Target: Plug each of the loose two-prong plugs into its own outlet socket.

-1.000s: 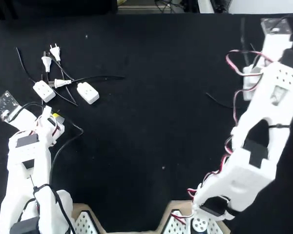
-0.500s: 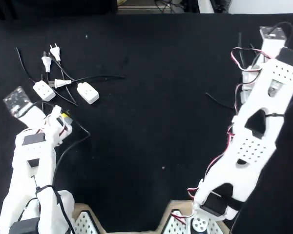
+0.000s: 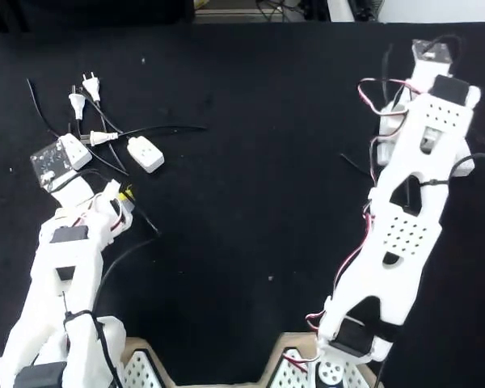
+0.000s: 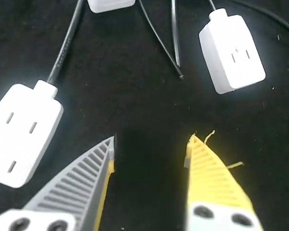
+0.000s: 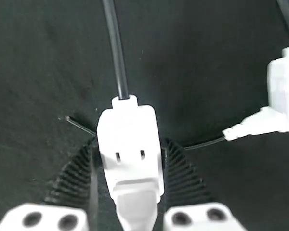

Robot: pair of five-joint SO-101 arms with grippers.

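Both arms pushed inward — our left pincer (image 4: 150,140), apart, sits beside an outlet socket (image 4: 20,134); right pincer (image 5: 130,142) clamps a corded socket (image 5: 127,126) — we expect plugging next.

The left arm (image 3: 61,259) has crept to the right over the black counter (image 3: 267,162) toward the tangle of white two-prong plugs (image 3: 77,101). A second ago its left hand (image 4: 149,144) sat well short of them. Now it's right by the white rectangular socket block (image 4: 21,134), and the clear wrist plate (image 3: 50,162) overlaps that block from above. The right arm (image 3: 412,202) went from leaning outward to stretched straighter. Its right hand (image 5: 130,154) shifted left, and the white socket block on a black cord (image 5: 127,139) went with it.
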